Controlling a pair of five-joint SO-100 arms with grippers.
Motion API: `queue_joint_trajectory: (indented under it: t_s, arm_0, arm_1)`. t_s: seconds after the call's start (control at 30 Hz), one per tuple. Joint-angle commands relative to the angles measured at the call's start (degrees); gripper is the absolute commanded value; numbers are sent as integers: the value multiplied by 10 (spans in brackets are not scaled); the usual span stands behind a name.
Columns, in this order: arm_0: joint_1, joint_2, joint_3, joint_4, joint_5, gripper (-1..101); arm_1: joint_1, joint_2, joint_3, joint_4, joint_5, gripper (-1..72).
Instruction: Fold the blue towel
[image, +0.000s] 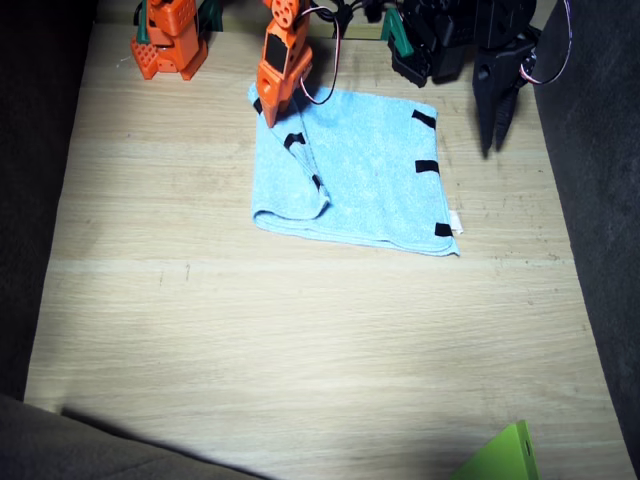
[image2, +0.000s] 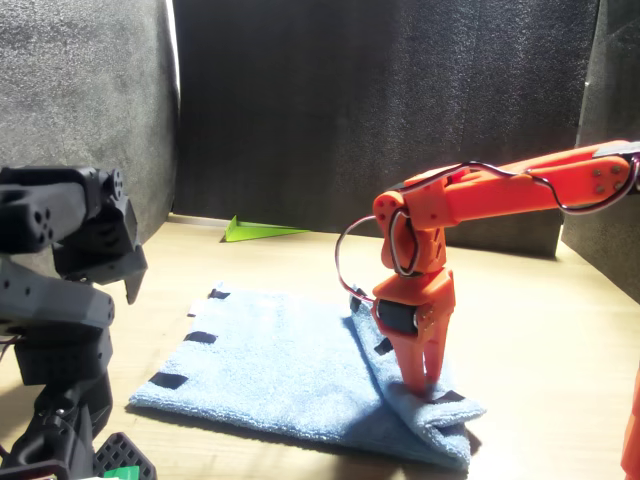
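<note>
The blue towel (image: 370, 170) lies flat on the wooden table (image: 300, 350), with black strips along its edges. Its side nearest the right arm is folded over in a rumpled flap (image: 300, 170). My orange right gripper (image: 268, 112) points down onto the far corner of that flap beside a black strip, its fingers (image2: 420, 370) pressed together on the cloth. In the front view the towel (image2: 270, 370) bunches up under the right gripper (image2: 422, 388). My black left gripper (image: 497, 135) hangs slightly open above bare table just off the towel's other side, holding nothing.
A bright green object (image: 505, 455) pokes in at the table's near corner. The right arm's orange base (image: 170, 40) and the left arm's black base (image: 440, 35) stand at the far edge. Dark cloth walls surround the table.
</note>
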Motion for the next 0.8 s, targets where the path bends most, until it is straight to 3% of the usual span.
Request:
queue_joint_trajectory:
  t_s: [0.0,0.43,0.77]
  arm_0:
    - [7,14,0,2,6,190]
    - [6,10,-2,3,6,194]
    - [6,7,-4,3,5,195]
  arm_1:
    - [4,4,-20,11,11,0]
    - [62,-36,-220,170,29,-1]
    - [144,-120,-261,171,-4,-1]
